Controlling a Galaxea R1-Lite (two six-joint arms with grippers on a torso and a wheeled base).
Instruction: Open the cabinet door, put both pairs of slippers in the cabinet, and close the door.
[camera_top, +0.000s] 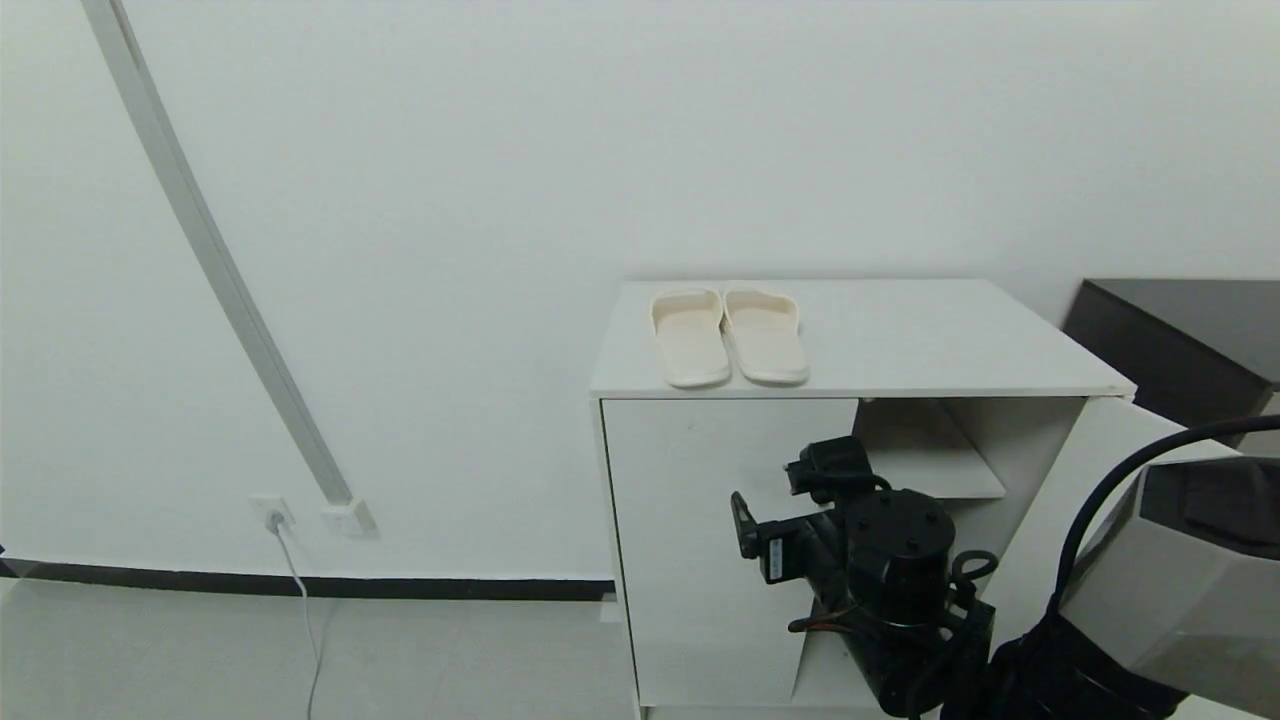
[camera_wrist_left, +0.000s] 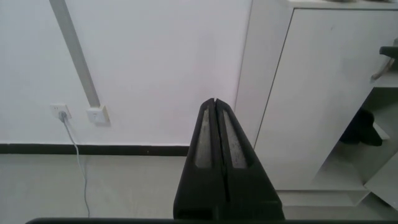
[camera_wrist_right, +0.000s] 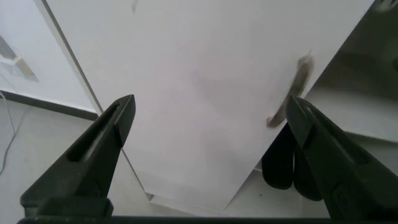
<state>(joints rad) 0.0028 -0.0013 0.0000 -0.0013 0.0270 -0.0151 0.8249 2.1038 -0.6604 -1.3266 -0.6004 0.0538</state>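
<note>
Lift right gripper (camera_wrist_right: 210, 106), fingers spread wide before the closed left door (camera_top: 700, 540), to the cream slippers (camera_top: 728, 338) on the cabinet (camera_top: 900, 340) top; pinch both together. Keep left gripper (camera_wrist_left: 214, 106), fingers pressed together, clear.

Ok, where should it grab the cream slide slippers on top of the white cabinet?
Probably the heel ends: the cream slide slippers lie flat, side by side, heels at the front edge on top of the white cabinet. Come from the front and above, pinching the two neighbouring inner edges together.
</note>
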